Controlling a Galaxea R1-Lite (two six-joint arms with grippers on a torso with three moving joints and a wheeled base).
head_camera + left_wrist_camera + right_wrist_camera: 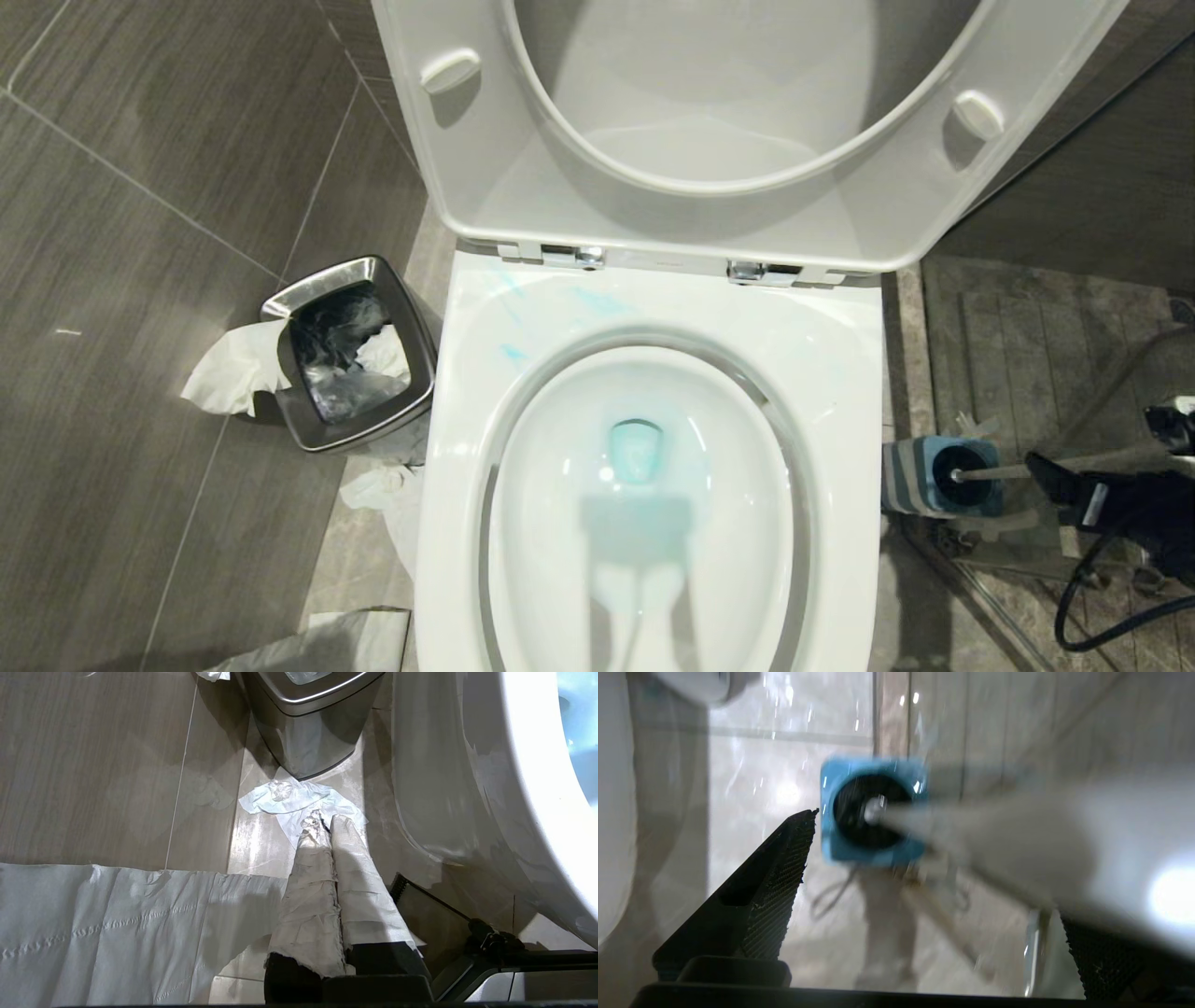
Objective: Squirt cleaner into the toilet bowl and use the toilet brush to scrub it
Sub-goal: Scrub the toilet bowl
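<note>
Nearest the robot, the left claw [324, 826] hangs low over the floor beside the toilet, its wrapped fingers pressed together and holding nothing, above a crumpled tissue [299, 802] near the steel waste bin [350, 350]. It is idle.

To the robot's right, the right claw [924, 882] stands wide open and empty. The slim handle of the toilet brush [990, 472] runs between its two fingers, but they are not closed on it. The brush sits in its blue-topped holder [873, 812] on the floor just beside the toilet, its black head down in the socket.

Further in, the toilet bowl [653, 308] has seat and lid raised. The cleaner [637, 450] already tints the water turquoise and streaks the back rim, so squirting appears done and scrubbing is not yet begun.

Judgement: the step in hand is taking up the brush. To do it well, centre the handle between the fingers, close firmly partway up the shaft, and lift along the holder's axis so the bristles clear without tipping it. A tilted pull risks dragging the holder over.
</note>
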